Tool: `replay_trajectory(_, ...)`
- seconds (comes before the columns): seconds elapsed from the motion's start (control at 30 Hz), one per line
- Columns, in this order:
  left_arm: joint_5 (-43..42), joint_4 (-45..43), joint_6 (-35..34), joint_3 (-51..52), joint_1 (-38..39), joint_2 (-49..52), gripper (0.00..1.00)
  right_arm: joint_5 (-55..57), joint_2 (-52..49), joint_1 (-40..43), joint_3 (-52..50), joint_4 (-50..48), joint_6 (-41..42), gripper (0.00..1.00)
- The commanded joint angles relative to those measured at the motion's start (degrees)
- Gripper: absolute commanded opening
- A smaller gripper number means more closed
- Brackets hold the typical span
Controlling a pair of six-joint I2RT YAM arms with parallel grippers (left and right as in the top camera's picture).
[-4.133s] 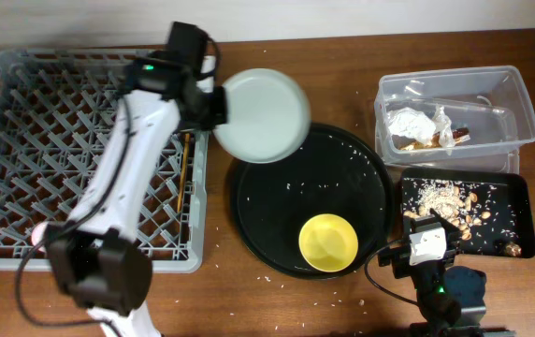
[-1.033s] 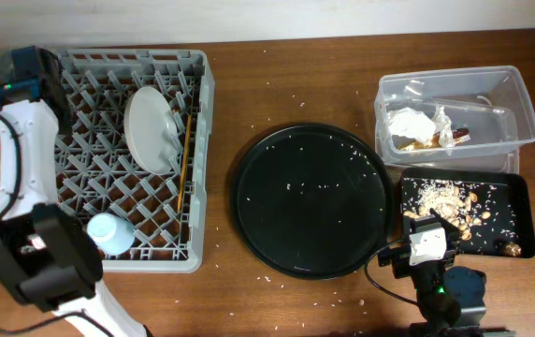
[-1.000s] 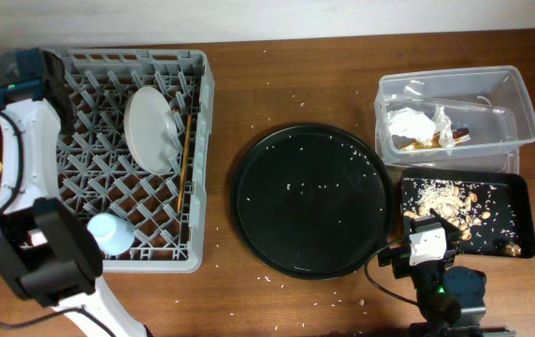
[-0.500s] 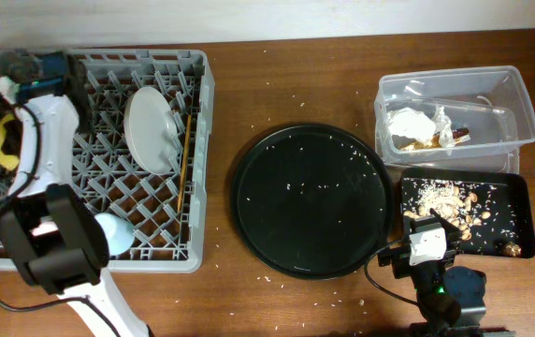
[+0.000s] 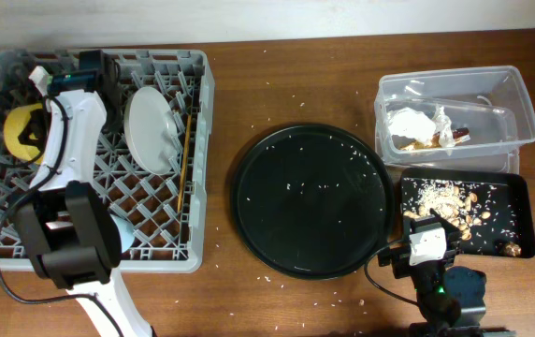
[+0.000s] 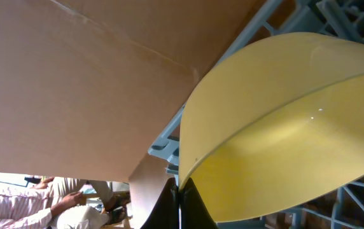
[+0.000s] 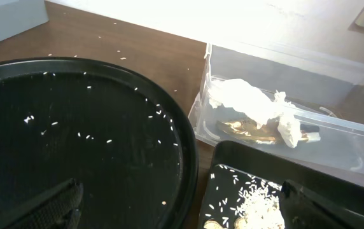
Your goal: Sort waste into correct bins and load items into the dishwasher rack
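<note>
Dishwasher rack (image 5: 160, 260) fills the left of the desk (image 5: 286, 80); plate (image 5: 151, 129) stands on edge among its pegs; yellow bowl (image 5: 22, 131) sits at the rack's left side, rim seemingly pinched by left pincer (image 6: 181, 200); right pincer (image 7: 181, 187) gapes wide, idle; best to tilt the bowl between pegs and seat it before letting go.

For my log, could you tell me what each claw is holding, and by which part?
Left claw pinches the yellow bowl by its rim; right claw holds nothing.
</note>
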State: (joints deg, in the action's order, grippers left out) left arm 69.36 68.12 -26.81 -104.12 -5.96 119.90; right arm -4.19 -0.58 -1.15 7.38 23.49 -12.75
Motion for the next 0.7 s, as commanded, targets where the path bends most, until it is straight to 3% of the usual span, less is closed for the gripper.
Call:
replay_trajectory(0.0,-2.8,0.0,-0.8,3.6,1.0,1.2,0.0,-0.3,0.3,0.4,-0.5,-0.3,-0.3,0.98)
replay_trajectory(0.13,-6.8,0.4,-0.8,9.7,4.2,1.2,0.0,-0.3,0.3,0.4,-0.5,-0.3,-0.3,0.98)
replay_trajectory(0.27,-11.3,6.0,-2.8,9.3,7.7,0.5,0.03,-0.3,0.3,0.4,-0.5,-0.3,-0.3,0.99)
replay_trajectory(0.37,-20.9,8.6,-3.4,6.3,7.6,-2.7,0.24,-0.3,0.3,0.4,-0.5,-0.3,-0.3,0.98)
replay_trajectory(0.4,-24.0,8.9,-3.3,5.2,7.6,-4.4,0.36,-0.3,0.3,0.4,-0.5,-0.3,-0.3,0.98)
replay_trajectory(0.43,-30.0,8.9,-3.2,3.1,7.5,-8.3,0.7,-0.3,0.3,0.4,-0.5,-0.3,-0.3,0.98)
replay_trajectory(0.47,-32.4,8.9,-3.1,2.3,7.6,-10.4,0.79,-0.3,0.3,0.4,-0.5,-0.3,-0.3,0.98)
replay_trajectory(0.57,-39.9,8.9,-3.1,0.2,7.6,-17.2,0.92,-0.3,0.3,0.4,-0.5,-0.3,-0.3,0.98)
replay_trajectory(0.6,-43.3,8.9,-2.9,-0.3,7.6,-18.8,0.92,-0.3,0.3,0.4,-0.5,-0.3,-0.3,0.98)
replay_trajectory(0.67,-58.5,7.9,1.7,-0.7,7.8,-23.2,0.89,-0.3,0.3,0.4,-0.5,-0.3,-0.3,0.98)
